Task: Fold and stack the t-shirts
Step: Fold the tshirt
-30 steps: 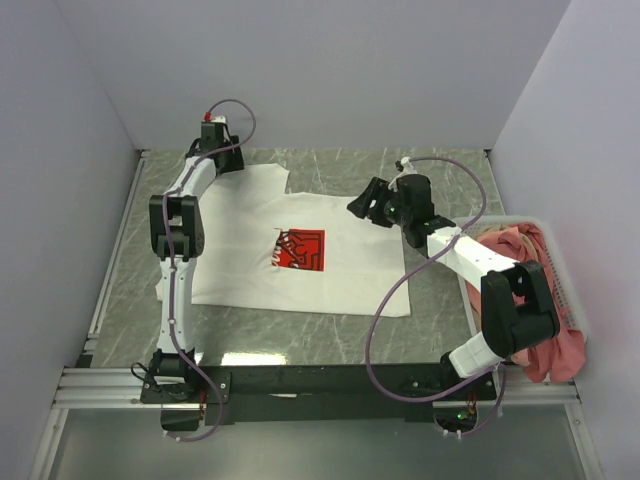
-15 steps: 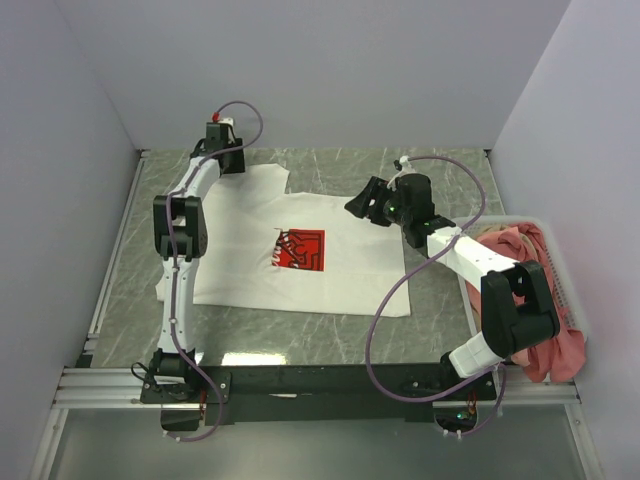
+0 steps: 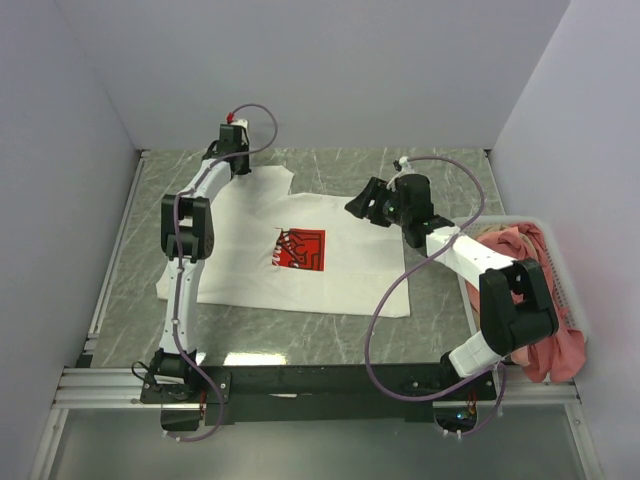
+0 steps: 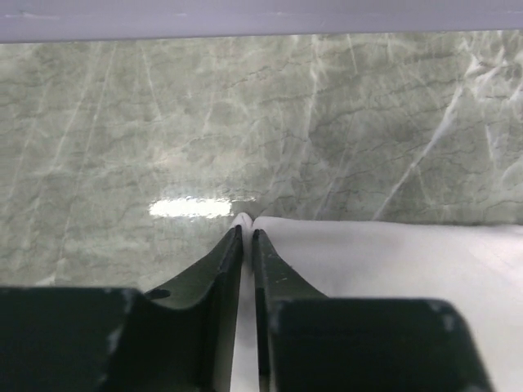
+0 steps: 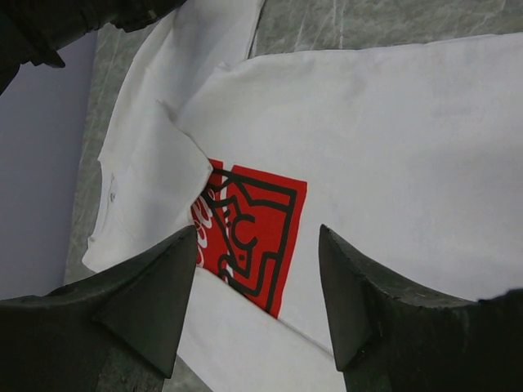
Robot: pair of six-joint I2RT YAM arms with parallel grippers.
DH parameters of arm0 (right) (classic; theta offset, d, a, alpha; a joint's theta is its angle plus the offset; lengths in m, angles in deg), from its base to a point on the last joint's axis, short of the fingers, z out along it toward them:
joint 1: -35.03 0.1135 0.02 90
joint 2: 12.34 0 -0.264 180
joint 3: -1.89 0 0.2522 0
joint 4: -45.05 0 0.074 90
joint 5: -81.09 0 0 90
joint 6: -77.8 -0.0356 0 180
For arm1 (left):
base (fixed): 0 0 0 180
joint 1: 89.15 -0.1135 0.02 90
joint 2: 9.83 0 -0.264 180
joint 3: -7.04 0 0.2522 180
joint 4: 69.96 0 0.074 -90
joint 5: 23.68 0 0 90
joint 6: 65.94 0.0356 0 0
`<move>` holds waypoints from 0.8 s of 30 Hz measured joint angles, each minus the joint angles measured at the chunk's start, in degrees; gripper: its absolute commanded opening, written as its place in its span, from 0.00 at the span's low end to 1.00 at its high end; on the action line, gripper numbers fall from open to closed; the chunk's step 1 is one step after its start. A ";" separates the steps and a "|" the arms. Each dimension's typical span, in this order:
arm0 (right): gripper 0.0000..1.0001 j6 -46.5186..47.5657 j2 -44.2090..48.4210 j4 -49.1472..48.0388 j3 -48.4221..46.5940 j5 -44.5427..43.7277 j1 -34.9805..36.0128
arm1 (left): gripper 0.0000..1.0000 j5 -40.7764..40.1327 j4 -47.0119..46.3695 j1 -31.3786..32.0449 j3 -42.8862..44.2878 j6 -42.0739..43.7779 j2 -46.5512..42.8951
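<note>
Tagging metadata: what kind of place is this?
Probably a robotics lab test cell, not a home: plain partition walls box in a marble-look tabletop, the left arm and right arm are mounted on a metal rail, and a white t-shirt lies spread out.

A grey-green marble-patterned tabletop (image 3: 440,170) carries a white cloth t-shirt with a red rectangular chest print (image 3: 350,270), spread out across its middle, one sleeve reaching toward the far left corner. A white plastic slatted basket (image 3: 567,290) stands at its right edge.
</note>
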State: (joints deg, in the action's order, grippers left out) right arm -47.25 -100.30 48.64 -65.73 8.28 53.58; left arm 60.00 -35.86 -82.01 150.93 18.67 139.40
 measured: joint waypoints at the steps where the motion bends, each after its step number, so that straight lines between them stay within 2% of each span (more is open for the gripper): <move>1: 0.67 0.00 -0.13 0.11 -0.02 -0.33 0.00 | 0.13 -0.20 -0.66 -0.04 -0.94 -0.07 -0.50; 5: 0.67 0.04 -0.81 1.09 -0.04 -2.01 -0.13 | 0.06 -1.22 -2.43 -0.15 -4.33 -0.33 -2.80; 14: 0.67 0.02 -7.17 9.66 -6.97 -9.38 -1.90 | 0.01 0.24 -6.54 -1.66 -9.94 -2.54 -10.03; 24: 0.65 0.66 -18.43 20.35 -17.05 -14.99 -9.01 | 0.00 5.62 -9.88 -3.91 -11.82 -5.11 -12.63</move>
State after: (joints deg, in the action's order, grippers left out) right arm -46.59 -118.73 68.99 -82.78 -6.71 44.57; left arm 65.61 -45.74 -85.93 139.10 13.55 126.76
